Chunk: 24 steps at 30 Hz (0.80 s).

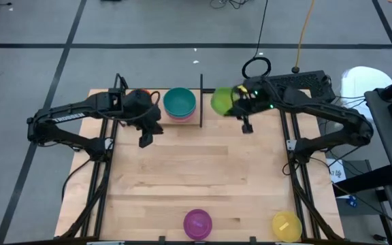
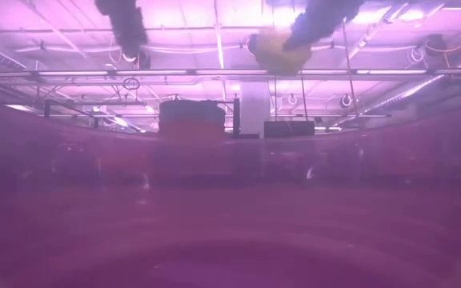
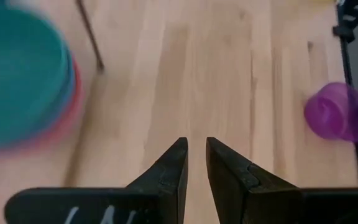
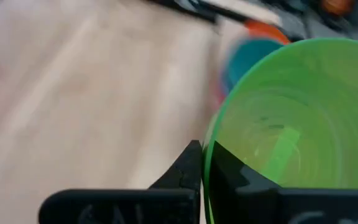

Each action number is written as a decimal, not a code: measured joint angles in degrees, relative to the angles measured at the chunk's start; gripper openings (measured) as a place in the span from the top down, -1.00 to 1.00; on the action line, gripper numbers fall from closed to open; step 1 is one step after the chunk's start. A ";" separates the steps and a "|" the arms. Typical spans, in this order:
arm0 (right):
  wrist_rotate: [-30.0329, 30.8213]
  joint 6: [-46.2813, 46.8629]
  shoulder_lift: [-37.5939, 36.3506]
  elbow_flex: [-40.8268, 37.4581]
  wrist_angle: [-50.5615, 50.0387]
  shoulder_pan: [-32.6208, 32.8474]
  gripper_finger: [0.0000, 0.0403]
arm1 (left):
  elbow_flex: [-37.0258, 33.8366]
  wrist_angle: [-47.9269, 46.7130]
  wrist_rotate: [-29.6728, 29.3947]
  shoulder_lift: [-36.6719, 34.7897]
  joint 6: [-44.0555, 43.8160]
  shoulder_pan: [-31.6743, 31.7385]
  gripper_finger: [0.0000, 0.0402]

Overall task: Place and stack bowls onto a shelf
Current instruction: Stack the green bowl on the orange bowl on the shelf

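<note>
My right gripper (image 1: 235, 102) is shut on the lime green bowl (image 1: 222, 100), which is held up in the air at the table's far side, right of a thin black shelf rod (image 1: 201, 102). Left of the rod stands a stack with the teal bowl (image 1: 180, 101) on top and pink below; it also shows in the left wrist view (image 3: 17, 74). My left gripper (image 1: 148, 135) hangs empty in front of the stack, its fingers (image 3: 197, 155) a narrow gap apart. The purple bowl (image 1: 197, 222) and the yellow bowl (image 1: 286, 224) stand at the near edge. My right gripper pinches the lime green bowl's rim (image 4: 209, 146), with one finger (image 4: 182, 168) outside the wall and the other (image 4: 235, 171) inside the hollow. The bowl is lifted clear of the table and tipped on its side (image 2: 278, 52).
Something orange (image 4: 266, 28) shows behind the teal stack. The purple bowl stands right in front of the low camera and fills most of that view (image 2: 230, 216). Bare tabletop (image 1: 203, 170) lies between the far stack and the near bowls. Black frame rods (image 1: 295, 177) run along the sides.
</note>
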 joint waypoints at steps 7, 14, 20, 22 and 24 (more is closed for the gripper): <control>-7.16 2.31 -1.14 0.00 -2.38 9.13 1.00 | 0.00 12.26 0.82 -0.16 14.44 -0.29 0.69; -15.39 0.81 1.46 0.00 1.13 15.68 1.00 | 0.02 23.06 6.16 1.15 24.58 -2.35 0.69; -26.04 -1.72 4.30 0.02 6.30 16.89 1.00 | 0.02 27.49 18.29 5.49 24.81 -3.25 0.69; -29.38 -1.79 5.19 0.02 6.75 16.89 1.00 | 0.02 28.61 20.05 6.28 24.82 -3.41 0.69; -33.08 -2.18 6.02 0.02 6.75 16.83 1.00 | 0.02 30.07 21.72 6.78 24.80 -3.39 0.69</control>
